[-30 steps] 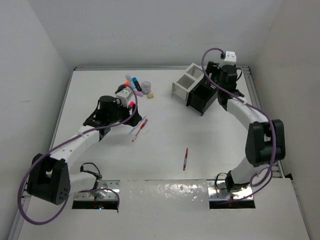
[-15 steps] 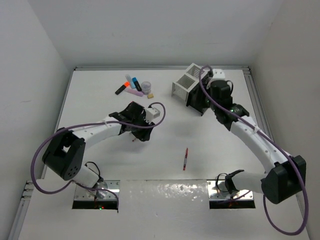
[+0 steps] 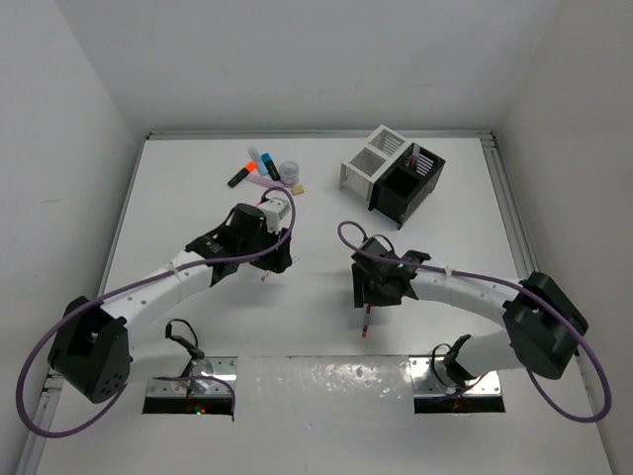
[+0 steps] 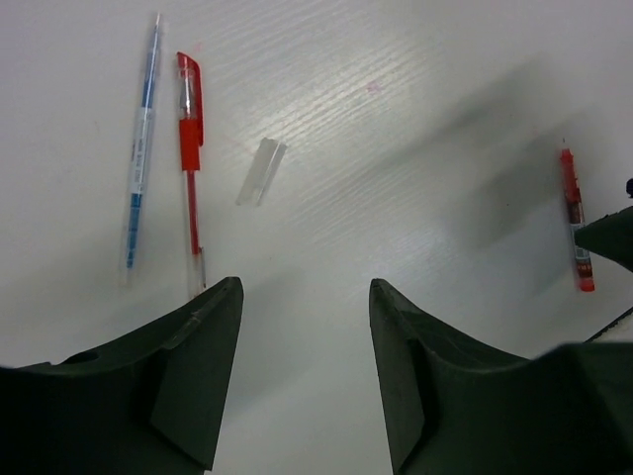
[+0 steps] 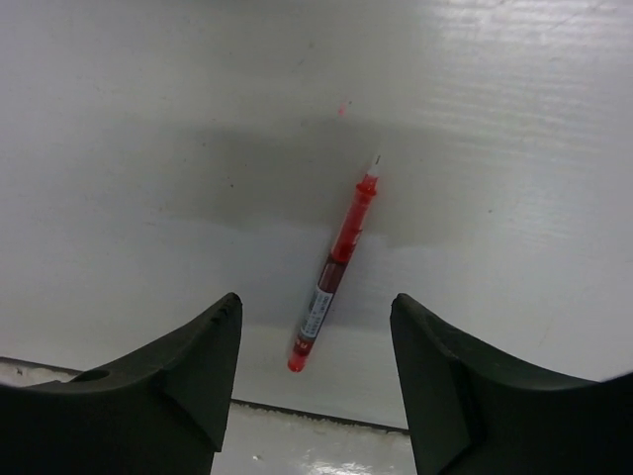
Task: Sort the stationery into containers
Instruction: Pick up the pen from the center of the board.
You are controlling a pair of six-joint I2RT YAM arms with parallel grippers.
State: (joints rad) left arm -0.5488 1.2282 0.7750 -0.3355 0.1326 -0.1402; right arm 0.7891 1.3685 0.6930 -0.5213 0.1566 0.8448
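A red pen [image 5: 336, 267] lies on the white table, its lower end between my right gripper's [image 5: 316, 307] open jaws; in the top view the pen [image 3: 365, 322] pokes out just below that gripper [image 3: 371, 294]. My left gripper [image 4: 305, 297] is open and empty, well above the table. Ahead of it lie a clear blue-ink pen [image 4: 138, 168], a red pen [image 4: 188, 148] and a clear cap [image 4: 260, 171]. From above the left gripper [image 3: 271, 259] hides most of these. The joined white box [image 3: 361, 170] and black box [image 3: 404, 193] stand at the back right.
At the back left lie an orange-capped black highlighter [image 3: 240, 173], a blue one [image 3: 265, 163], a pink one [image 3: 265, 183], a tape roll [image 3: 289, 171] and a tan eraser [image 3: 297, 188]. Something pink stands in the black box's far corner [image 3: 416, 158].
My right arm has swung from the boxes down to the lone red pen near the front. My left gripper has pulled back a little leftward over the pens.
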